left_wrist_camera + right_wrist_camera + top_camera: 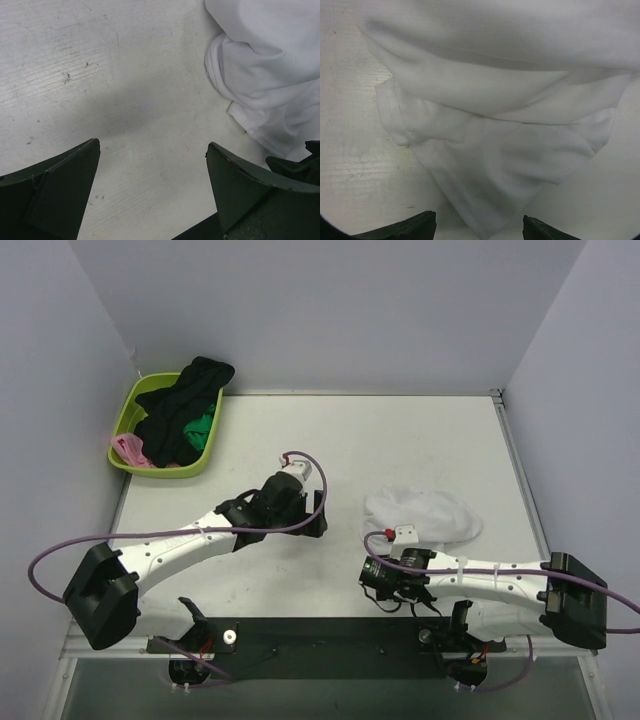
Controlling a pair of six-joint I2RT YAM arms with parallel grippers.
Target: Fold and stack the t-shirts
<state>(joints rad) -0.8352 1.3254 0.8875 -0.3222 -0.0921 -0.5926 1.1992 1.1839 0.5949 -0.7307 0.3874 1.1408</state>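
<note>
1. Right tool [477,231] — released, with jaws spread at the bottom edge of its wrist view. The lowest corner of the white t-shirt [490,150] reaches down between them, and nothing is gripped.
2. Left tool [152,192] is likewise released, jaws wide over bare worktop [100,75]. The shirt's hemmed edge sits at the upper right of that view, apart from the jaws.
3. In the top view the white t-shirt lies crumpled right of centre. The other t-shirts [180,410] are heaped in the basket [128,405] at the upper left.
4. The step in hand looks like the opening one: spreading the bundle flat before any fold. The next move calls for each tool to pinch a separate edge — hem or sleeve — and draw the cloth apart.
</note>
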